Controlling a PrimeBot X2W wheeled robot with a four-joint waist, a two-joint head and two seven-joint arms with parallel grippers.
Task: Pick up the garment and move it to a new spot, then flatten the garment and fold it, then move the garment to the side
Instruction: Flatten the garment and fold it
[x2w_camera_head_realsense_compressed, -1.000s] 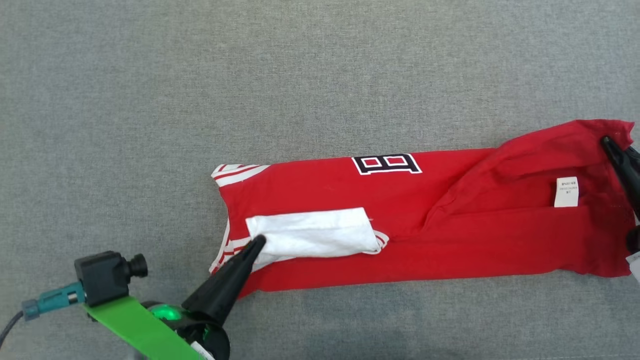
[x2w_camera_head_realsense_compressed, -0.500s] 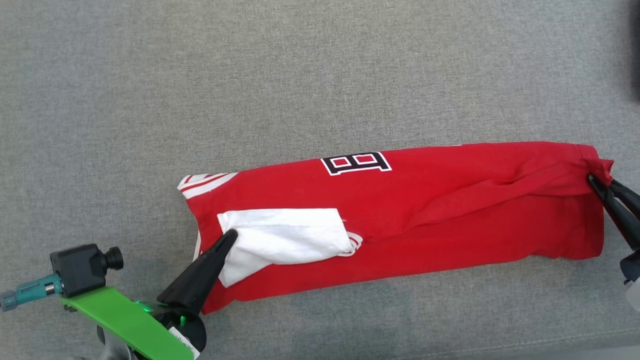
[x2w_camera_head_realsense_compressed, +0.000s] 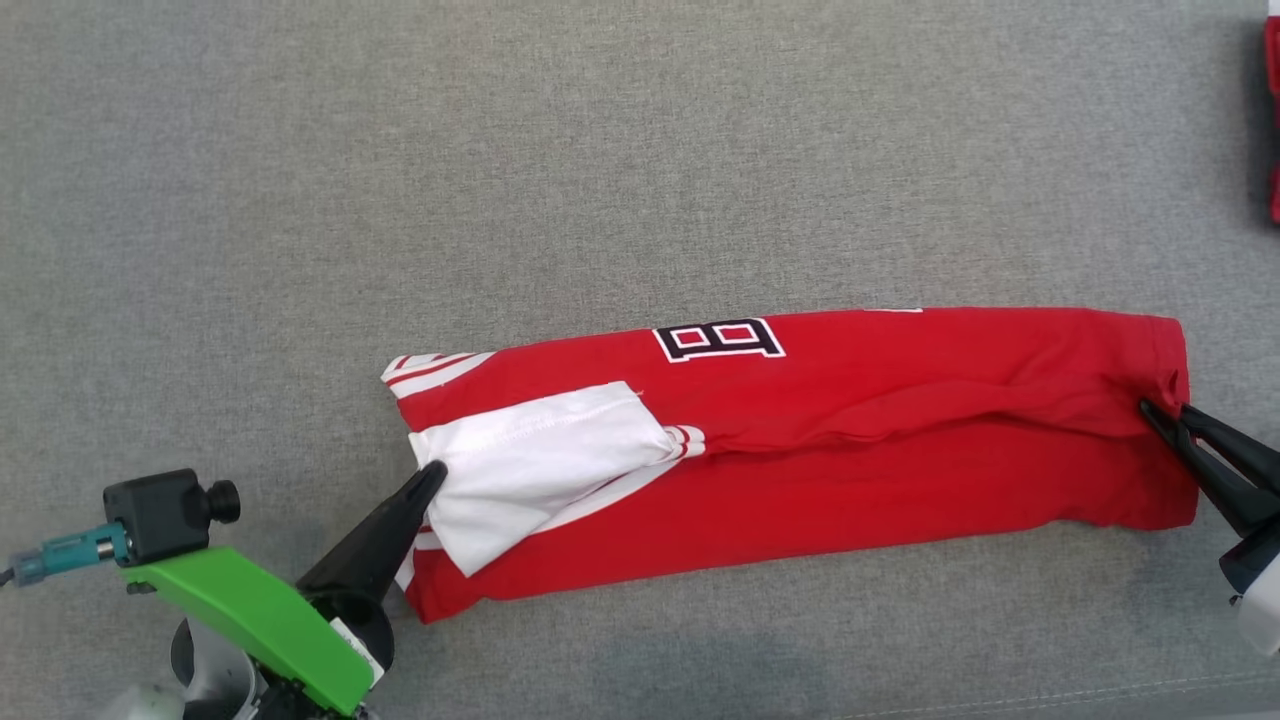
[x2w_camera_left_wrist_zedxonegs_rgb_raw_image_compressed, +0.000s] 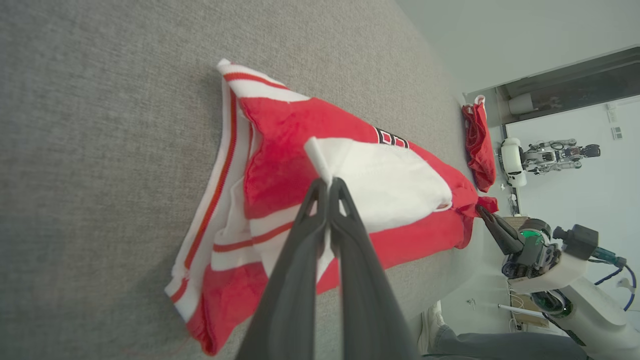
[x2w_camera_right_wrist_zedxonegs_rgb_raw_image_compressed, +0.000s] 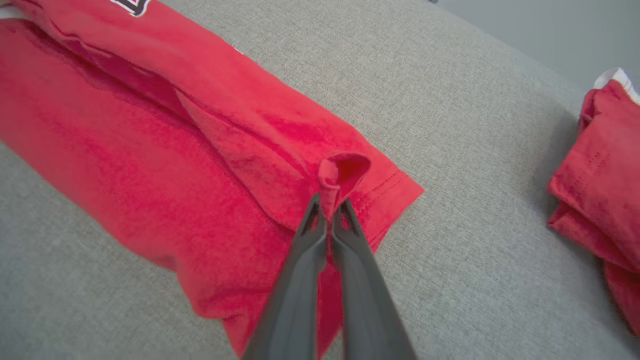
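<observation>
The garment (x2w_camera_head_realsense_compressed: 850, 450) is a red shirt with white sleeves and a black letter patch, folded lengthwise into a long band across the grey surface. My left gripper (x2w_camera_head_realsense_compressed: 435, 472) is shut on the corner of the white sleeve (x2w_camera_head_realsense_compressed: 540, 465) at the band's left end; the left wrist view shows that white corner (x2w_camera_left_wrist_zedxonegs_rgb_raw_image_compressed: 320, 155) pinched between the closed fingers (x2w_camera_left_wrist_zedxonegs_rgb_raw_image_compressed: 327, 187). My right gripper (x2w_camera_head_realsense_compressed: 1150, 410) is shut on a bunched bit of the red hem at the right end, seen close in the right wrist view (x2w_camera_right_wrist_zedxonegs_rgb_raw_image_compressed: 327, 202), where a small fold of the garment (x2w_camera_right_wrist_zedxonegs_rgb_raw_image_compressed: 342, 172) sticks up.
Another red garment (x2w_camera_right_wrist_zedxonegs_rgb_raw_image_compressed: 600, 185) lies folded off to the right, also at the head view's top right edge (x2w_camera_head_realsense_compressed: 1273, 120). The grey fabric surface (x2w_camera_head_realsense_compressed: 500, 180) stretches wide behind the shirt. A seam (x2w_camera_head_realsense_compressed: 1100, 690) runs near the front edge.
The lifted right side of the garment has been laid over, so the white label is covered and the shirt is a narrower band. Both grippers kept their hold; the white sleeve shifted a little.
</observation>
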